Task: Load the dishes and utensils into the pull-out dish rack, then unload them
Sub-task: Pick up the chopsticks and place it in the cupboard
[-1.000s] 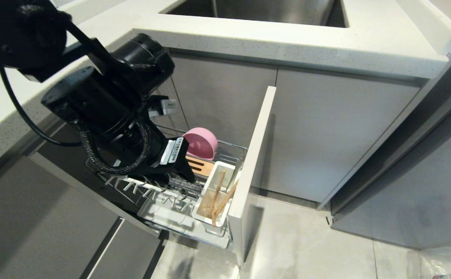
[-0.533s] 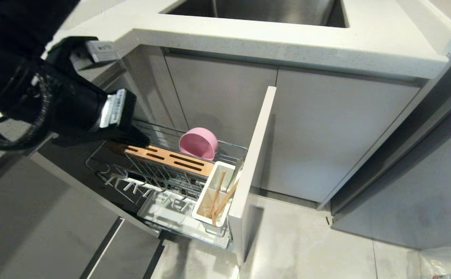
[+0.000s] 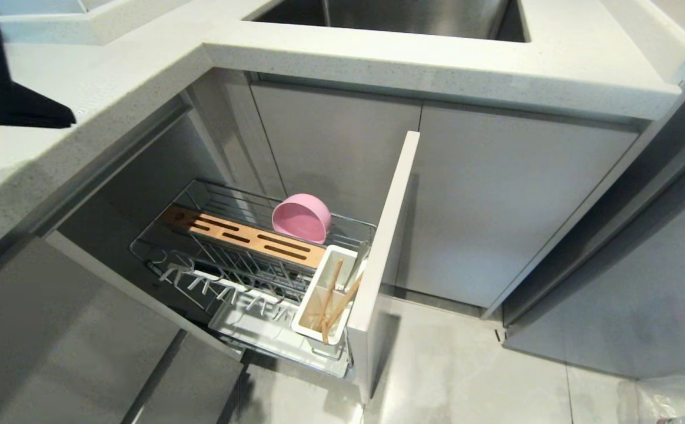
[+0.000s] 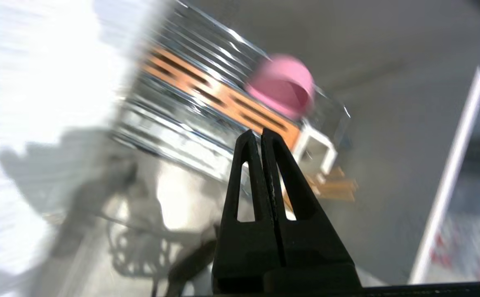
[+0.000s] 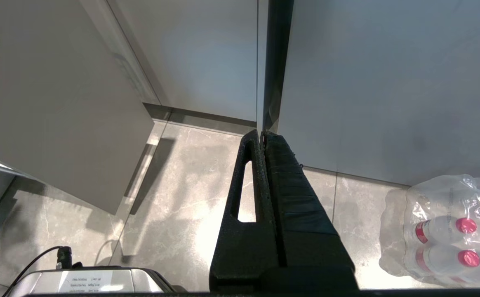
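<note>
The left gripper [image 4: 260,134] is being held over the countertop [image 3: 113,76] with its fingers pressed together on nothing, while the right gripper [image 5: 262,136], likewise closed and empty, is hanging parked above the floor, well apart from the work. Below and beyond the left claw, the pull-out dish rack [image 3: 248,238] is standing drawn out, partly loaded: the chopsticks [image 3: 333,300] are leaning in its white caddy [image 3: 325,303], and farther back the pink bowl [image 3: 301,217] is resting on its side in the wire basket. Plate and fork are not being shown anywhere, so loading is judged unfinished and unloading not yet begun.
</note>
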You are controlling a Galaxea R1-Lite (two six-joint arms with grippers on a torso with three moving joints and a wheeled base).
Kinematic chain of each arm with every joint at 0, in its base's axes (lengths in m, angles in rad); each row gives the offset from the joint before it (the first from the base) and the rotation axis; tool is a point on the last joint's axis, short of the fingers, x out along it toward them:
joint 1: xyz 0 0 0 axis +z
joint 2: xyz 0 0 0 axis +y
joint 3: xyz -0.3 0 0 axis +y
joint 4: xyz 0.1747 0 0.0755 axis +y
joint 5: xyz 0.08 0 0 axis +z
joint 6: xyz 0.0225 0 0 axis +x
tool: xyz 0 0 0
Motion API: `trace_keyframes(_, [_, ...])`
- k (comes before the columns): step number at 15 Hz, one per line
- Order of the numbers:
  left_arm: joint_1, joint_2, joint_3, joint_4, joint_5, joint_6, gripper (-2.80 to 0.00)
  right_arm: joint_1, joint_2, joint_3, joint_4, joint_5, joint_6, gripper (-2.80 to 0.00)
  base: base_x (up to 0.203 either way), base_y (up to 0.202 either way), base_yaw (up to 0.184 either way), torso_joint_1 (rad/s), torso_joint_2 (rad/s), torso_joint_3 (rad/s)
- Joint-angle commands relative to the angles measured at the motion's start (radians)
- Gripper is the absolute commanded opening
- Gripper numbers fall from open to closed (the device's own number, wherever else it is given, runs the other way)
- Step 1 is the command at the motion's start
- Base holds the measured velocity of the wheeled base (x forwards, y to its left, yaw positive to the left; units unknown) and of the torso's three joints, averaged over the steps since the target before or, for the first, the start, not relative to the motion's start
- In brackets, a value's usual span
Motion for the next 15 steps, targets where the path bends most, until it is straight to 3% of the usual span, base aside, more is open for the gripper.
trace_keyframes(1, [0.079, -0.066, 0.0, 0.0, 0.007, 0.006, -2.8, 0.0, 0.0, 0.002, 0.0, 0.0, 0.0, -2.8, 0.0, 0.0, 0.0, 0.0, 0.0, 0.0])
trace_keyframes(6, [0.331, -0.125, 0.001, -0.027, 0.027, 0.042, -2.8, 0.0, 0.0, 0.002, 0.0, 0.0, 0.0, -2.8, 0.0, 0.0, 0.0, 0.0, 0.0, 0.0])
trace_keyframes(11, [0.657, -0.107, -0.001, -0.07, 0.008, 0.142, -2.8, 0.0, 0.0, 0.002, 0.0, 0.0, -0.001, -2.8, 0.0, 0.0, 0.0, 0.0, 0.0, 0.0])
trace_keyframes(13, [0.78, -0.086, -0.002, -0.085, -0.057, 0.188, -2.8, 0.0, 0.0, 0.002, 0.0, 0.0, 0.0, -2.8, 0.0, 0.0, 0.0, 0.0, 0.0, 0.0])
trace_keyframes(15, [0.915, -0.064, -0.002, -0.103, -0.185, 0.232, -2.8, 0.0, 0.0, 0.002, 0.0, 0.0, -0.001, -2.8, 0.0, 0.0, 0.0, 0.0, 0.0, 0.0])
